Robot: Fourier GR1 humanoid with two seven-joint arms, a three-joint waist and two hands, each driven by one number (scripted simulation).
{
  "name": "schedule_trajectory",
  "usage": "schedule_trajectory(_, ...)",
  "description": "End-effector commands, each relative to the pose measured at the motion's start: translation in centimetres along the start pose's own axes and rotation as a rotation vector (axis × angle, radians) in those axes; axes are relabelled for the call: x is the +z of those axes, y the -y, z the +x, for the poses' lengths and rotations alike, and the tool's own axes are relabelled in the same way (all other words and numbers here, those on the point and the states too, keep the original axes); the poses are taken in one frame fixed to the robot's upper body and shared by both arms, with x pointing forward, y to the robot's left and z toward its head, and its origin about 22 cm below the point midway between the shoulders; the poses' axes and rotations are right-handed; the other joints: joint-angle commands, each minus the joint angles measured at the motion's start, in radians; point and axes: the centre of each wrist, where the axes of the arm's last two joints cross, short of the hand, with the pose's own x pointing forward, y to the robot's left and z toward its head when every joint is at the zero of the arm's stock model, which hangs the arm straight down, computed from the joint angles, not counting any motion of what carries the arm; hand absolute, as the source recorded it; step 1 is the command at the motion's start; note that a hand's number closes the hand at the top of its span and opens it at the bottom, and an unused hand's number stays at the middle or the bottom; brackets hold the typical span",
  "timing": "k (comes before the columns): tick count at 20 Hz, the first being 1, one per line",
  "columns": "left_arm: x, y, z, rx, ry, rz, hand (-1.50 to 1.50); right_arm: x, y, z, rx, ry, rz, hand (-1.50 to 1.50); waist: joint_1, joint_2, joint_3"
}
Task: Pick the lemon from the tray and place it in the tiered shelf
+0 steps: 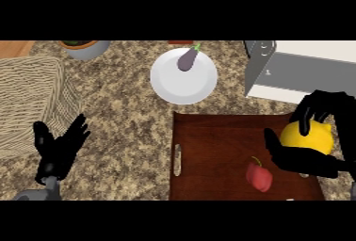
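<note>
The right hand [309, 157] has its fingers [321, 104] curled over the top of the lemon [307, 135] and its thumb wrapped under the near side, so the fruit sits clasped between them. The lemon is over the right part of the tray [208, 155], close to its far right corner; whether it touches the tray floor cannot be told. Just nearer and to the left of that hand, a red pepper [259, 177] lies on the tray.

The tray is dark brown wood, resting on the speckled worktop [125, 108], with a slot handle in its left rim. Beyond its far right corner stands the grey-and-white shelf [306, 70], near the clasped lemon. Beyond the tray's far left corner a white plate [182, 82] carries a purple aubergine [188, 60] at its far edge.

The left hand [59, 148] shows at the lower left, open, fingers up and spread, holding nothing. Behind it sits a woven basket [28, 99], and past that a grey pot [87, 48] at the far edge.
</note>
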Motion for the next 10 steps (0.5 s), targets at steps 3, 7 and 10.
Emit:
schedule_trajectory(3, 0.1, -1.2, -0.1, -0.003, 0.013, -0.011, 0.00, 0.2, 8.3, 1.7, -0.013, -0.034, -0.144, 1.50, 0.012, 0.005, -0.002)
schedule_trajectory(7, -0.1, -0.8, -0.6, -0.005, -0.005, -0.021, 0.00, -3.4, 12.5, 2.8, -0.049, -0.060, -0.176, 1.50, 0.022, 0.007, -0.002)
schedule_trajectory(10, 0.4, 1.6, -1.0, 0.003, -0.010, -0.015, 0.00, -4.9, 14.2, 1.1, -0.082, -0.089, -0.193, 1.50, 0.020, 0.007, -0.001)
